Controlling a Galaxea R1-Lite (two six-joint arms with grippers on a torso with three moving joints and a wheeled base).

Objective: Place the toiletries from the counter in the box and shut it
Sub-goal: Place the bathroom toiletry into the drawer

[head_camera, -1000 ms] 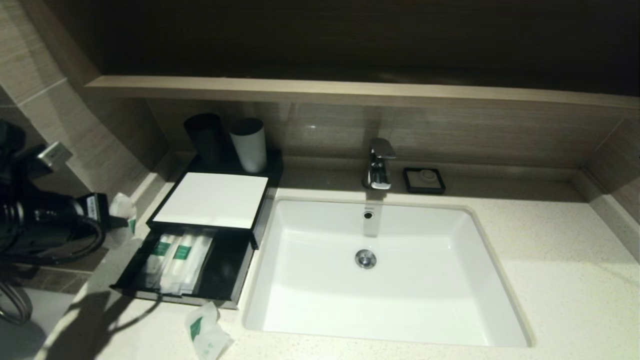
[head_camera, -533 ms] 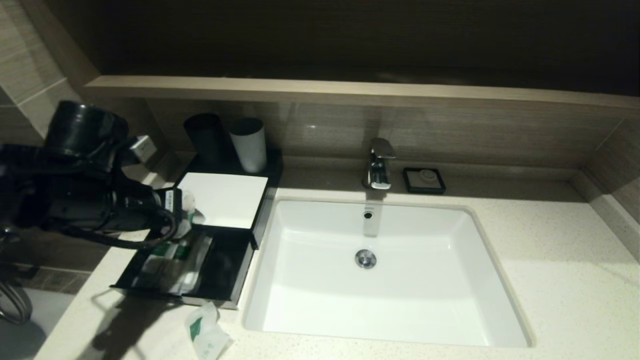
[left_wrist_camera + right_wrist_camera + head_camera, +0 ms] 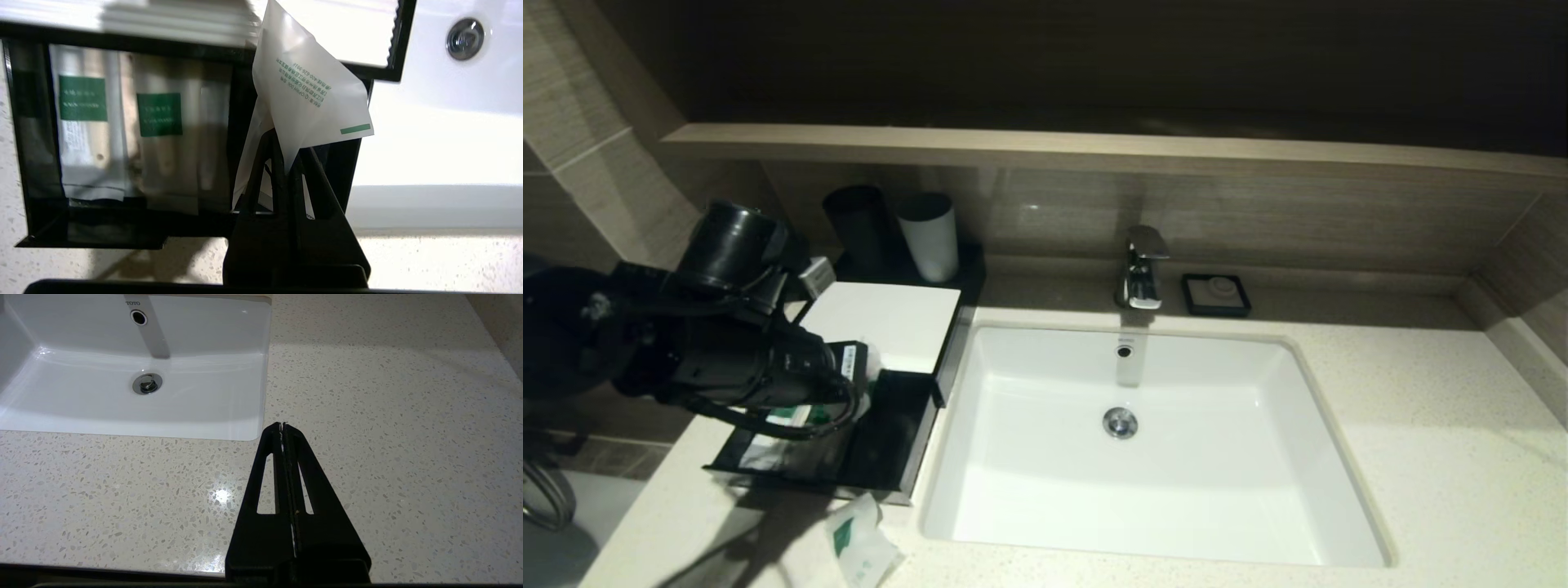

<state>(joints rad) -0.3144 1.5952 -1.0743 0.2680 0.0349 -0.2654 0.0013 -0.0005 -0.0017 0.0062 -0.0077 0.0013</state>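
At left of the head view, the left gripper pinches a limp translucent sachet by one corner above the open black box, where two packets already lie; light and floppy, it looks best held at the sealed edge. Another sachet waits on the counter at lower left. The right gripper hangs closed and empty
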